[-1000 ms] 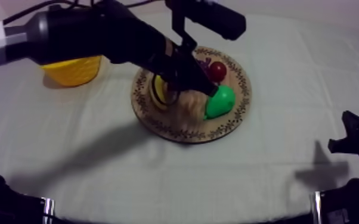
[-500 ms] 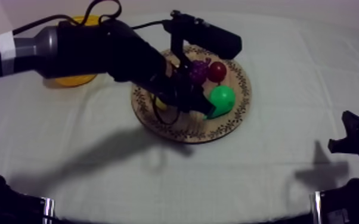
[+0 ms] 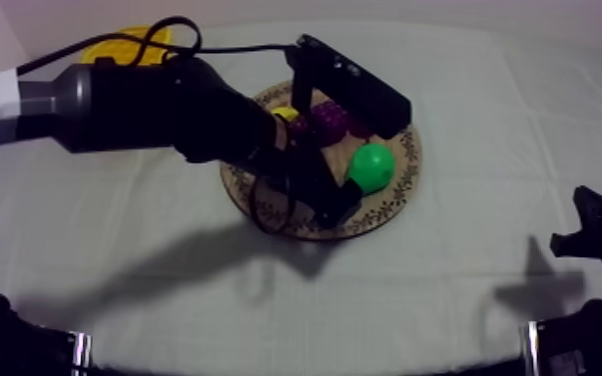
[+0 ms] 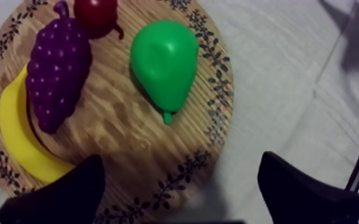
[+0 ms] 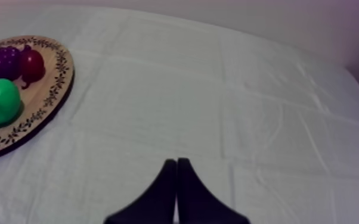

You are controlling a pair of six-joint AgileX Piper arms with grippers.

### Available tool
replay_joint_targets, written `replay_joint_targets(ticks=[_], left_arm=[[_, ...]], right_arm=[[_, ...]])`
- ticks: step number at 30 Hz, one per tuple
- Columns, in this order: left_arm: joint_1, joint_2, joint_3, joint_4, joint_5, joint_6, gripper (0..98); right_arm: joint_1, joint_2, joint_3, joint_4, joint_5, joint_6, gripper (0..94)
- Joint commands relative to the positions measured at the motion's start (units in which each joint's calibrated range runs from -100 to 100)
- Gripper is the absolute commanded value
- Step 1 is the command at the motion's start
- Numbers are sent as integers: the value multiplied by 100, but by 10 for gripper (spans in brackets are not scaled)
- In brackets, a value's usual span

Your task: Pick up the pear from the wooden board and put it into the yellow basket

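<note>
I am logging the yellow basket [image 3: 130, 40] sitting at the far left of the tabletop [image 3: 485, 300], behind my left arm [image 3: 135, 100]; the left gripper [image 4: 182, 199] hanging over the rim of the wooden board [image 4: 128, 149], fingers spread, gripping nothing; on the board, banana [image 4: 21, 143], grapes [image 4: 56, 71], small red fruit [image 4: 95, 15], then the pear [image 4: 164, 62], lying stem toward that gripper, touching neither finger; the right gripper [image 5: 176, 190] resting clenched over bare tabletop, well apart from the board
</note>
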Motion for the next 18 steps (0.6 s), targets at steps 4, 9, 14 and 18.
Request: replay_joint_targets(ticks=[4,9,14,18], left_arm=[[51,213,-294,16,14,-2,980],[126,710,-1156,22,586,1,979],[153,1448,-2526,55,1535,-50,979],[141,2030,-3571,61,2307,-90,979]], right_arm=[[0,1,3,0,-2,-2,3],[0,1,3,0,-2,-2,3],[0,1,3,0,-2,-2,3],[0,1,3,0,-2,-2,3]])
